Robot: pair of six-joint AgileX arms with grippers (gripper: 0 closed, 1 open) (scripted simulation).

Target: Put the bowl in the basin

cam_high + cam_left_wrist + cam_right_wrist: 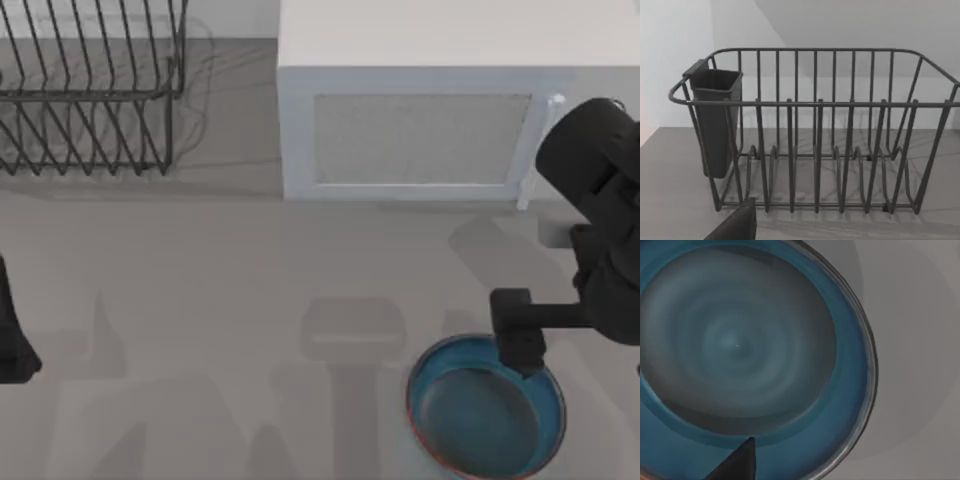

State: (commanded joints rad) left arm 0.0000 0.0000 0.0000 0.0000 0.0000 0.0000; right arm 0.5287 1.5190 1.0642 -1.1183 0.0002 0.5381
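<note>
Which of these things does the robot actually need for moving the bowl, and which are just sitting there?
Needed:
bowl
right gripper, over the bowl's rim

Just sitting there:
microwave
wire dish rack
left arm, parked at the table's left edge

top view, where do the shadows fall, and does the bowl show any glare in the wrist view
Top view: soft arm shadows spread on the table left of the bowl; the rack casts thin lines. Right wrist view: the bowl has a dull sheen, no hard glare.

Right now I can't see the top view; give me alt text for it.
The right arm's black hand hangs over the far rim of a round, glossy blue-teal bowl on the grey table. Behind stand a white microwave and a dark wire dish rack.
</note>
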